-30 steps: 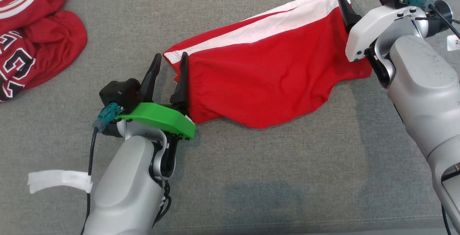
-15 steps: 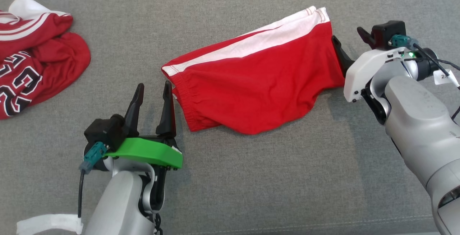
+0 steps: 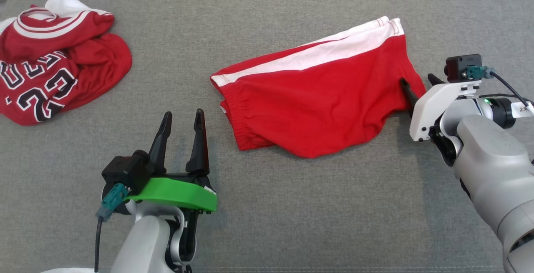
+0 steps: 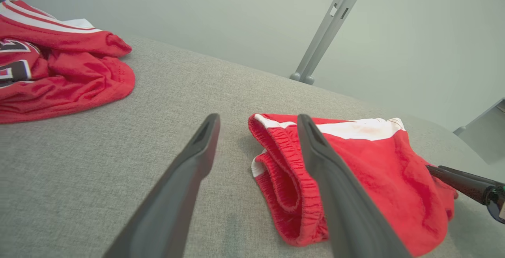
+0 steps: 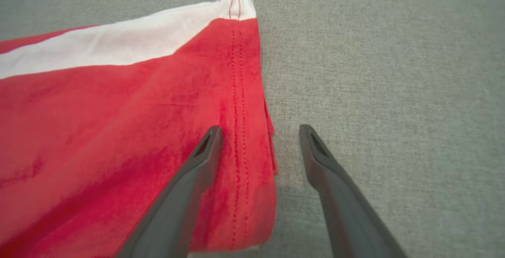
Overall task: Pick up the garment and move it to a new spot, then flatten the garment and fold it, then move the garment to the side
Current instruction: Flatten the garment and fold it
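Red shorts (image 3: 317, 97): lying flat on grey cushion (image 3: 292, 206), let go at both ends. My left gripper (image 3: 183, 113): jaws spread, empty, drawn back from the waistband, now clear of it. My right gripper (image 3: 417, 79): spread, empty, come down to the hem edge. Jersey (image 3: 58, 77): well left of shorts. Judged: fold laid, sideways move remains
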Motion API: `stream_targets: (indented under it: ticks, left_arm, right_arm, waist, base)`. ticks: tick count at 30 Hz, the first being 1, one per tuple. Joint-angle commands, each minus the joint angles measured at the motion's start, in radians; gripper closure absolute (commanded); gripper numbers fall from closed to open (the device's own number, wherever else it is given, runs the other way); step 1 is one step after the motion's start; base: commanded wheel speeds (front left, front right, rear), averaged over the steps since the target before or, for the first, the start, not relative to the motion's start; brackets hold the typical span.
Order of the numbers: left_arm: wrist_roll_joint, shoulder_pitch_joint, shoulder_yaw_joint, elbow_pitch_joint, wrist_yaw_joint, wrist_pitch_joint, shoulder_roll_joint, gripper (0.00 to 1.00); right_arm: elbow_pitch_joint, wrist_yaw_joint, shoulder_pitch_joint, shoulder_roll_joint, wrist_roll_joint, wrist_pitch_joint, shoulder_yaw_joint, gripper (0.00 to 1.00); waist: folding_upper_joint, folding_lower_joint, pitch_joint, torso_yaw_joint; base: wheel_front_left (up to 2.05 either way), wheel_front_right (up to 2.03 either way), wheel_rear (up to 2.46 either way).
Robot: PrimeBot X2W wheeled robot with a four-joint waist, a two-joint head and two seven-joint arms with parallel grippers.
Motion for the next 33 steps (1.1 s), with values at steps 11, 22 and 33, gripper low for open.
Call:
stream_targets:
  ticks: [11, 22, 33]
  left_arm:
    - [0.003, 0.016, 0.010, -0.010, 0.005, -0.003, 0.005, 0.00]
    - [0.008, 0.030, 0.026, -0.009, 0.011, -0.003, 0.010, 0.00]
    - [0.000, 0.086, 0.027, -0.029, 0.013, 0.001, 0.023, 0.00]
  right_arm:
    - [0.051, -0.001, -0.002, 0.021, 0.056, 0.044, -0.014, 0.62]
    - [0.044, -0.002, 0.015, 0.034, 0.104, -0.032, -0.043, 1.00]
    - [-0.096, -0.002, 0.166, -0.005, 0.180, -0.108, -0.035, 1.00]
  waist:
    - [0.0001, 0.0001, 0.010, 0.041]
    - [0.0001, 0.0001, -0.012, 0.013]
    - [0.0001, 0.0001, -0.104, -0.095]
  base:
    - [0.00, 0.00, 0.00]
    - [0.00, 0.00, 0.00]
    - [0.00, 0.00, 0.00]
